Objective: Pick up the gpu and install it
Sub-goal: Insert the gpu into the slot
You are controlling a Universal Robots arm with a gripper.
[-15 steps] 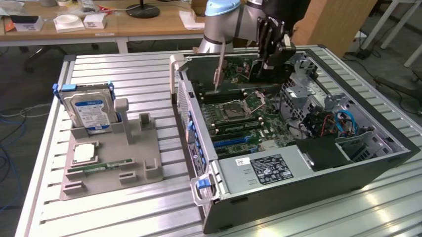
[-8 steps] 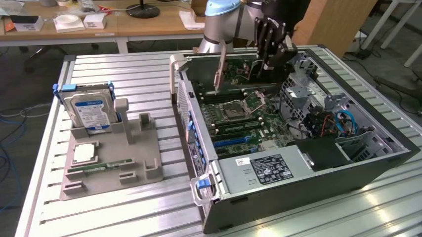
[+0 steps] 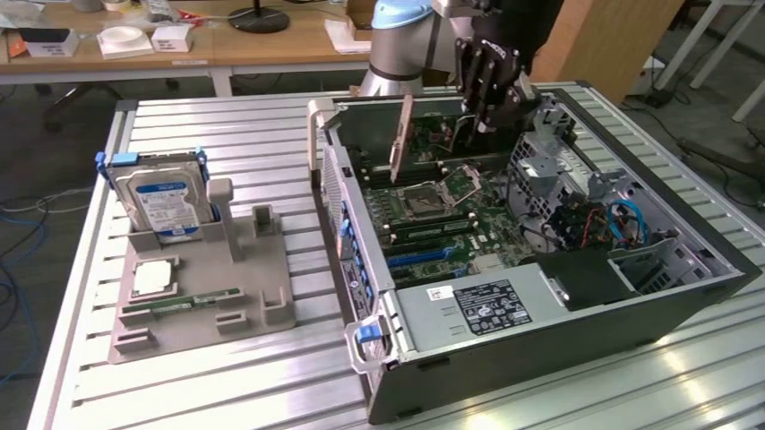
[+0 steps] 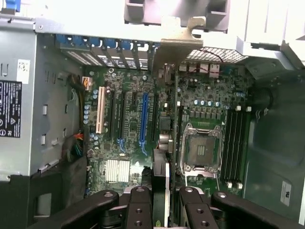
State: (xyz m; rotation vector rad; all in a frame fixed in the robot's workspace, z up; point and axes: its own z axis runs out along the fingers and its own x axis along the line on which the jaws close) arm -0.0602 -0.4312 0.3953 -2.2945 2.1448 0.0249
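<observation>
This is a robotics lab or workshop. The bench (image 3: 239, 121) is built of slotted aluminium profiles, and a robot arm (image 3: 400, 45) rises at its far edge. On the bench lies an open desktop computer case (image 3: 693, 287) with its motherboard (image 4: 138, 119) bare, beside a grey parts fixture (image 3: 257, 296). Behind stand wooden desks (image 3: 257, 49) carrying small white boxes (image 3: 125, 40). Loose cables (image 3: 18, 219) trail on the floor.

Open PC case (image 3: 574, 358) right below the pincer (image 3: 485, 125), CPU socket (image 3: 442, 191) just beside it, PSU (image 3: 478, 309) further off. Well apart from pincer: grey holder (image 3: 257, 287) on tabletop (image 3: 215, 134) with hard drive (image 3: 161, 202) upright, memory stick (image 3: 179, 303) and CPU chip (image 3: 153, 278) flat.
</observation>
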